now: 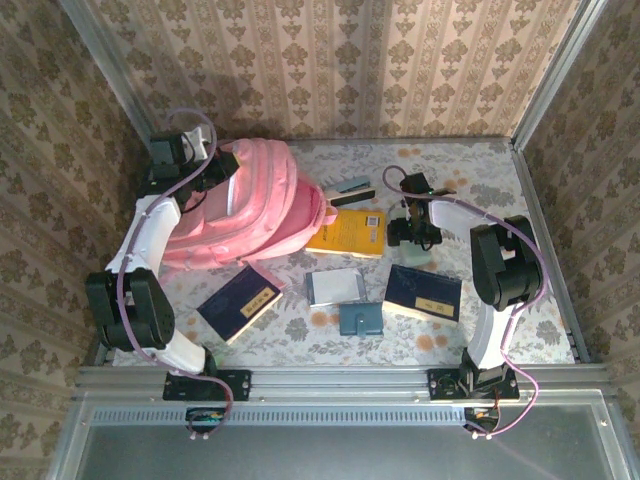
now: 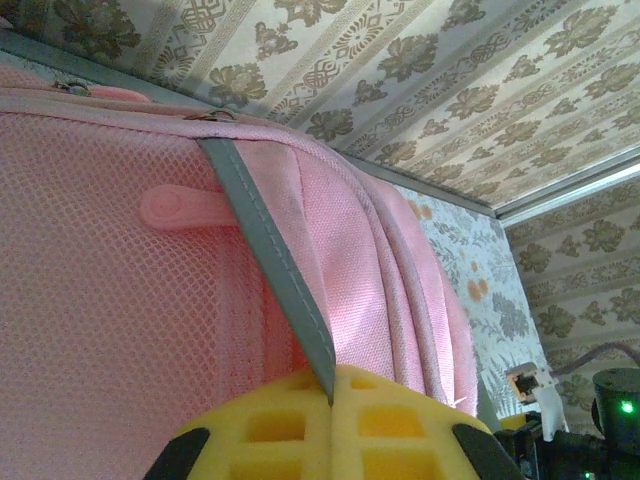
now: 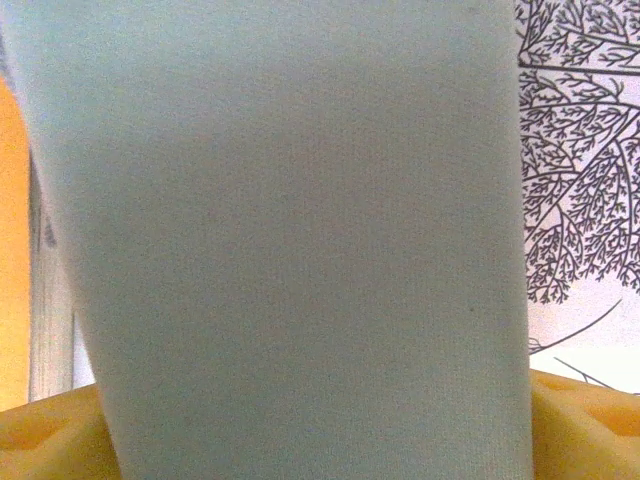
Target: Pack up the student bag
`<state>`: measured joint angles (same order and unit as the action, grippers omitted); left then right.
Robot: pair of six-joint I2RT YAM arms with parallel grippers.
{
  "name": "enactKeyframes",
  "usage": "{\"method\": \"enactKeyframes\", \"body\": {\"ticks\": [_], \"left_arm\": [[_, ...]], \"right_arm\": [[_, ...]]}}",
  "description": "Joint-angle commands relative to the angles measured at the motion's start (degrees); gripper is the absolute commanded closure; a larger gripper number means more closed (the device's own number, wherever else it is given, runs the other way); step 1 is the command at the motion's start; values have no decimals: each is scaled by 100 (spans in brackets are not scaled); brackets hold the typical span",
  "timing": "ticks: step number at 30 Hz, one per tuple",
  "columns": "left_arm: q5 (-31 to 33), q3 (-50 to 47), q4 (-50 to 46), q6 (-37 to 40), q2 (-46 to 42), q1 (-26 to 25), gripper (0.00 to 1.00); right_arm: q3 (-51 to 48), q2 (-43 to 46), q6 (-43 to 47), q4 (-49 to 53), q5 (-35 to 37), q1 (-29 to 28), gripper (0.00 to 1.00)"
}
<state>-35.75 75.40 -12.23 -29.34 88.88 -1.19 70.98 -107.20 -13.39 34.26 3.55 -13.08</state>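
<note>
The bag [image 1: 250, 205] slumps at the desk's [image 1: 500, 190] far left. We judge it soft, light and floppy, best held by strap or rim. Left jaws are closed on its grey strap [image 2: 270, 260]. Right jaws straddle a pale slab [image 3: 300, 220], and we cannot tell whether they grip it.

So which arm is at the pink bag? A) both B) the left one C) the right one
B: the left gripper is shut on the grey strap of the student bag, while the right gripper is apart from it, near the yellow book.
</note>
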Motion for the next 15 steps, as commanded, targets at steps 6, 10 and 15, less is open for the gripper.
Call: {"method": "enactKeyframes", "body": {"ticks": [6, 10, 15], "left_arm": [[-669, 946, -275, 545, 31, -205, 100], [-984, 1374, -428, 530, 154, -232, 100], [-1255, 1739, -650, 562, 242, -219, 100]], "right_arm": [[-280, 914, -578, -495, 718, 77, 31], [-312, 1456, -846, -619, 868, 91, 34], [-247, 2014, -1135, -697, 405, 71, 37]]}}
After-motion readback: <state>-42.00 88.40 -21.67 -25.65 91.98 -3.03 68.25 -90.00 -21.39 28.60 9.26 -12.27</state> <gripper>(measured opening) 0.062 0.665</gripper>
